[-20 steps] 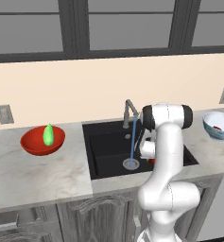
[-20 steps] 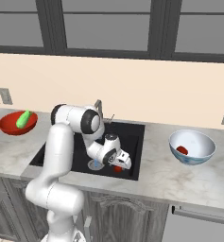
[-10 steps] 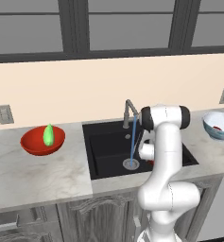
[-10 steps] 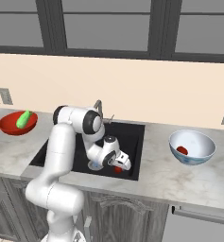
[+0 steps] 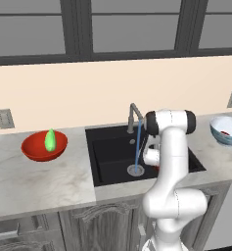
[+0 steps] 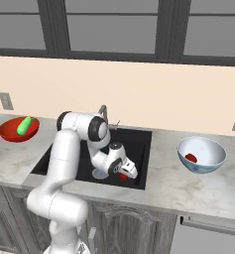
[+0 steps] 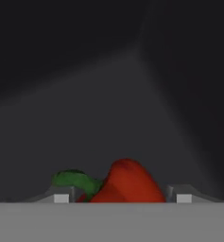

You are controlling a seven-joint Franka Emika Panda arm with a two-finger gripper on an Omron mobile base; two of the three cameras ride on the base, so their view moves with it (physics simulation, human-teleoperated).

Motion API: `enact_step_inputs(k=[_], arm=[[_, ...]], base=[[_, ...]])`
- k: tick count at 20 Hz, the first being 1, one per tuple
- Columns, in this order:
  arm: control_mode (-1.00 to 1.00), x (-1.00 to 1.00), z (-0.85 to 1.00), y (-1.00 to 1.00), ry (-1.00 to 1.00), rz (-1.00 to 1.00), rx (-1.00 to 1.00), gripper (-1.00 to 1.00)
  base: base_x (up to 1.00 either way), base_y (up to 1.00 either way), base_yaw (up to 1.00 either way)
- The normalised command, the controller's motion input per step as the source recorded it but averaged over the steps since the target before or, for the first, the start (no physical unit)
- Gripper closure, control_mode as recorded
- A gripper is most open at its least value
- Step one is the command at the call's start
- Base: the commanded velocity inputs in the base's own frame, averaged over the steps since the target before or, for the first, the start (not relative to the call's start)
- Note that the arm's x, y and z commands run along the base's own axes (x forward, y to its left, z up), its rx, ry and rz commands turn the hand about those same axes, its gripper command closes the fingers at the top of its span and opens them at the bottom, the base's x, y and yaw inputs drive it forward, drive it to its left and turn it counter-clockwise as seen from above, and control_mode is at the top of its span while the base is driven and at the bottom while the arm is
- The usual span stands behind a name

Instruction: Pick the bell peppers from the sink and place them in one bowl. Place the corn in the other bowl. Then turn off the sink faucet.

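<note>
Down in the black sink (image 6: pixel 139 144), my gripper (image 6: pixel 124 174) has its fingers closed against the sides of a red bell pepper (image 6: pixel 123 176). The hand view shows that pepper (image 7: pixel 127 182) with its green stem between the two fingertips (image 7: pixel 183 197). A second bell pepper (image 6: pixel 190 158) lies in the white-and-blue bowl (image 6: pixel 203 167) on the right counter. The green corn (image 5: pixel 50 140) stands in the red bowl (image 5: pixel 36 151) on the left counter. Water runs from the grey faucet (image 5: pixel 133 115) down to the drain (image 5: pixel 135 170).
The sink's walls close in around the hand. My own arm (image 5: pixel 172 162) stands over the sink's right half. Marble counter (image 5: pixel 39 179) spreads on both sides, with a wall outlet (image 5: pixel 4 118) behind the red bowl.
The fingers have closed in from wide open onto the bell pepper in the sink. The arm has barely moved, and the bowls and corn stay put.
</note>
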Motion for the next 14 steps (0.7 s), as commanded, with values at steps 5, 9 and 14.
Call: enact_step_inputs(k=[5,9,14], arm=[[-1.0,0.0,0.02,-0.67,-0.05,0.0,0.17,1.0],[-1.0,0.0,0.5,-0.34,-0.04,0.0,0.15,1.0],[-1.0,-0.01,0.82,-0.01,-0.06,-0.04,0.04,1.0]], base=[[0.0,0.0,0.0],[0.0,0.0,0.0],[0.0,0.0,0.0]])
